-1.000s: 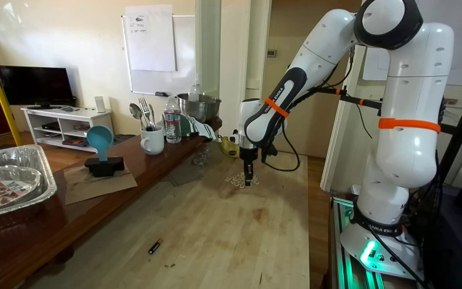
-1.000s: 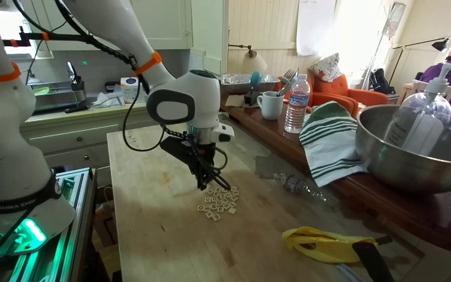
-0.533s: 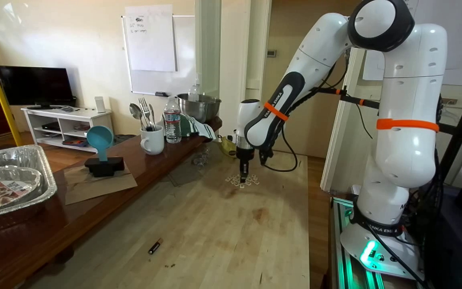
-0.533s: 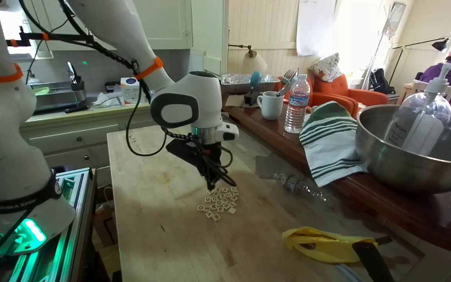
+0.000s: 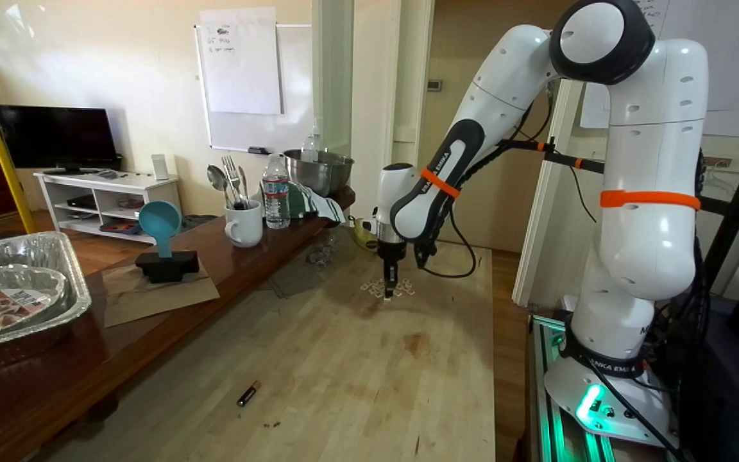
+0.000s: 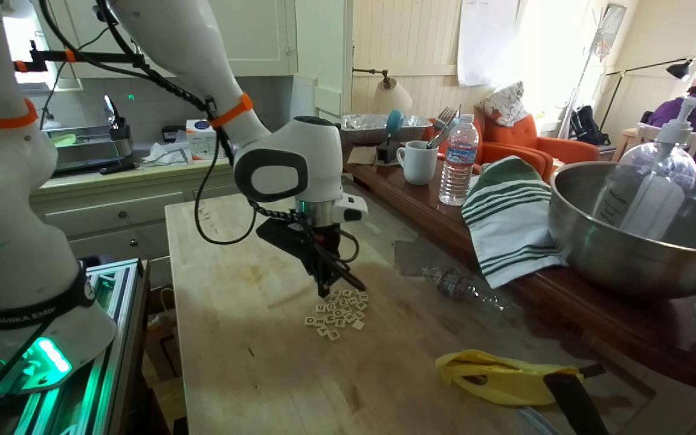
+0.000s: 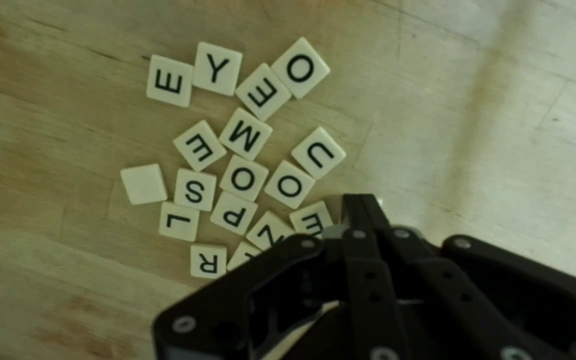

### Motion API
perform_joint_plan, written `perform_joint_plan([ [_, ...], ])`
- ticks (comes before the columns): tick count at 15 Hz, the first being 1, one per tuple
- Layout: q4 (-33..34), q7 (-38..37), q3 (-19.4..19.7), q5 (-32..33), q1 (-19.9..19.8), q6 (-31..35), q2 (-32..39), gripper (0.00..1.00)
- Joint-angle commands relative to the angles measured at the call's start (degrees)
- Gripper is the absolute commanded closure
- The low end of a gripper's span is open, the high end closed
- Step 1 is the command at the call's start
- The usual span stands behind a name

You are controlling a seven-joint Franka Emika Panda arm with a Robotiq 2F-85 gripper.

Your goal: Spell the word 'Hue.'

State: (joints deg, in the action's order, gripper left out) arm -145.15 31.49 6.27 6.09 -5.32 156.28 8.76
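Observation:
Cream letter tiles (image 6: 338,312) lie in a loose cluster on the wooden table; in an exterior view they are small pale shapes (image 5: 369,289). In the wrist view a U tile (image 7: 319,153) lies at the cluster's right edge, beside an O tile (image 7: 289,185). E tiles show at the upper left (image 7: 170,80) and close to the gripper (image 7: 312,218). No H is readable; some tiles are hidden under the gripper. My gripper (image 7: 360,200) points down at the cluster's edge, fingers together, no tile seen between them. A small pale bit shows just behind the fingertips.
A battery (image 5: 248,393) lies on the table. A yellow bag (image 6: 499,377) and a clear plastic bottle (image 6: 463,287) lie near the tiles. A raised dark wooden counter (image 6: 408,193) holds a mug, a water bottle, a towel and a steel bowl (image 6: 644,241).
My gripper has moved sideways over the tile cluster, away from the robot base, and then come down a little. The tiles in view have not visibly moved.

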Motion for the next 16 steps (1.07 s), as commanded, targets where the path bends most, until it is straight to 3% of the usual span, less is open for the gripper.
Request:
perform_joint_plan([
  [1, 0.3, 0.2, -1.3, 0.6, -1.5, 1.6, 1.7, 1.00],
  [6, 1.2, 3.8, -4.0, -3.0, -2.4, 0.4, 3.6, 1.00],
  [9, 2.0, 11.7, -7.9, -10.4, -3.6, -1.9, 4.5, 1.00],
  [11, 2.4, 14.0, -8.9, -11.7, -3.1, -2.5, 4.8, 1.00],
  [16, 3.3, 12.4, -10.4, -9.2, -0.8, -3.7, 5.6, 1.00],
])
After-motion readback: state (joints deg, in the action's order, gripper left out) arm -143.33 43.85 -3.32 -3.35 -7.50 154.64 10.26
